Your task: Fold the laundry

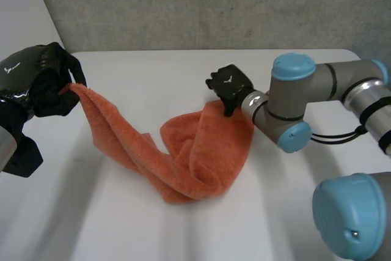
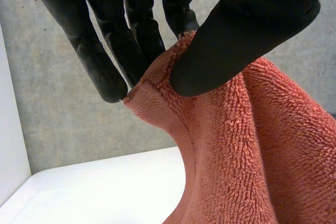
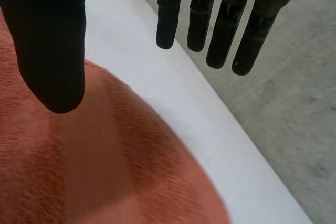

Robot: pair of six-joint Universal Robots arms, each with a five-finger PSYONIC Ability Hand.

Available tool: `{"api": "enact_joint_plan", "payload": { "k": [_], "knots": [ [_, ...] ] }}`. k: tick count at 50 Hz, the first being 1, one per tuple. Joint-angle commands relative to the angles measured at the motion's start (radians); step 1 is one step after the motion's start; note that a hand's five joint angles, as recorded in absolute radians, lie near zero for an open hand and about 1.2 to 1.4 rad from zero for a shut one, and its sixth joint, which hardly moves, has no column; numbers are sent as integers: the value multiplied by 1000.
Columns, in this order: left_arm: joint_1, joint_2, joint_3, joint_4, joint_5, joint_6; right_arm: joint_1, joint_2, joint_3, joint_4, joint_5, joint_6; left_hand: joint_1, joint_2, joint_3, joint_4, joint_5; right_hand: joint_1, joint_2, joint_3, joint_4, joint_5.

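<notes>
An orange terry towel (image 1: 189, 151) lies bunched in the middle of the white table (image 1: 153, 77), with one end drawn up to the left. My left hand (image 1: 46, 80) is raised over the table's left side and pinches a hemmed corner of the towel (image 2: 220, 145) between thumb (image 2: 231, 40) and fingers. My right hand (image 1: 227, 85) hovers at the towel's far right edge with straight fingers (image 3: 210, 19) and thumb apart, holding nothing. Beneath its palm the towel (image 3: 105, 166) spreads out.
A grey wall (image 1: 214, 4) rises right behind the table's far edge. The right arm's elbow (image 1: 293, 102) reaches over the table's right side, and bare table (image 1: 73, 212) shows at the front left.
</notes>
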Motion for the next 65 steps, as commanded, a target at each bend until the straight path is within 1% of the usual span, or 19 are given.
{"api": "enact_joint_plan", "payload": {
  "k": [1,10,18,20,21,23,26,32,34,37,39,41,44,45,47,49,53,59,65],
  "knots": [
    [-1,-5,-4,1,0,0,21,69,-45,6,-27,0,208,180,182,178,189,74,12,21,26,22],
    [-1,-5,-21,4,20,-2,21,106,-60,8,-27,0,208,180,182,178,189,77,15,24,29,25],
    [4,-5,-21,4,26,-2,20,112,-58,19,-25,0,208,180,182,178,189,212,150,159,164,160],
    [5,-5,-21,4,26,0,15,112,-58,26,-25,0,208,180,182,178,189,457,395,404,410,405],
    [5,-5,-21,4,26,0,15,112,-58,26,-25,0,208,180,182,178,189,459,397,406,411,407],
    [7,-4,-21,4,26,0,12,103,-58,26,-25,0,208,180,182,178,189,952,890,899,905,900],
    [8,-4,-21,4,26,0,12,94,-54,23,-14,-1,208,180,182,178,189,957,895,904,909,905],
    [10,1,-20,4,26,1,17,-60,-5,8,45,11,208,180,182,178,189,957,895,904,909,905],
    [10,2,-17,4,26,1,17,-169,75,-20,61,32,208,180,182,178,189,957,895,904,909,905],
    [10,4,-14,4,26,0,17,-228,120,-41,61,54,208,180,182,178,189,957,895,904,909,905],
    [10,5,-7,4,26,0,11,-344,222,-84,67,98,208,180,182,178,189,957,895,904,909,905],
    [12,5,-7,4,26,0,8,-404,277,-99,73,117,208,180,182,178,189,957,895,904,909,905],
    [13,4,-6,7,25,0,-32,-525,387,-109,84,138,208,180,182,178,189,957,895,904,909,905],
    [13,4,-6,7,25,0,-32,-526,388,-109,84,138,208,180,182,178,189,957,895,904,909,905],
    [22,1,-4,7,25,0,-96,-642,498,-104,99,143,208,180,182,178,189,957,895,904,909,905],
    [33,1,-6,7,25,1,-124,-694,550,-95,105,141,208,180,182,178,189,957,895,904,909,905],
    [64,-1,-9,7,26,1,-173,-779,643,-50,107,132,208,180,182,178,189,957,895,904,909,905],
    [113,-5,-18,6,28,1,-293,-866,758,146,93,76,208,180,182,178,189,957,895,904,909,905],
    [108,-48,-49,6,60,6,-330,-906,895,382,49,-88,208,180,182,178,189,957,895,904,909,905]
  ]
}}
